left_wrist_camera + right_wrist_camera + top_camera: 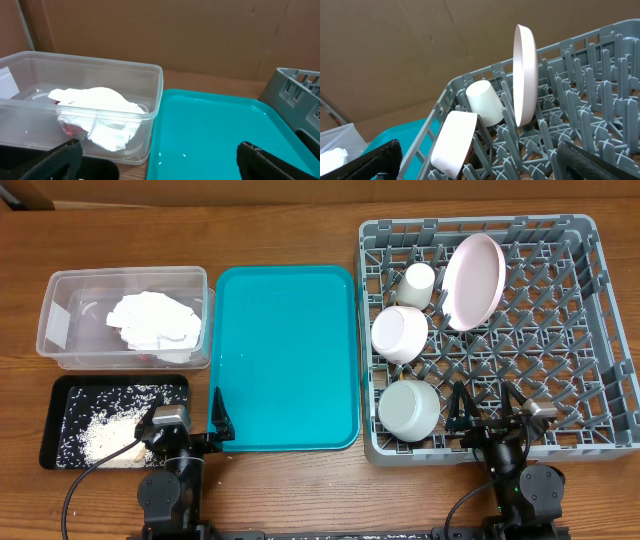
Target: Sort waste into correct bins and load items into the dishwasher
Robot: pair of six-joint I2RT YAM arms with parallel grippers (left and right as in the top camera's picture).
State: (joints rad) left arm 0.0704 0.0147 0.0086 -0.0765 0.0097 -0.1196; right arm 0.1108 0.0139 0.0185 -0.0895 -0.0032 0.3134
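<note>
A crumpled white napkin (155, 320) (100, 107) lies in the clear tub (60, 330) (152, 95), with a red sauce packet (70, 129) under it. Rice grains (100, 438) are piled in the black tray (55, 420). The grey dish rack (590, 330) (580, 85) holds the pink plate (473, 280) (525, 75) on edge, the white cup (418, 283) (485, 102), the whitish bowl (400, 333) (454, 142) and the grey-green bowl (408, 408). My left gripper (185, 430) (160, 160) is open and empty near the front edge, between the black tray and the teal tray. My right gripper (487, 415) (480, 162) is open and empty over the rack's front.
The teal serving tray (285, 360) (215, 130) lies between the bins and the rack, with a few stray rice grains (160, 155) near the middle of its left edge. Bare wooden table (300, 490) runs along the front. A brown cardboard wall (175, 35) stands behind.
</note>
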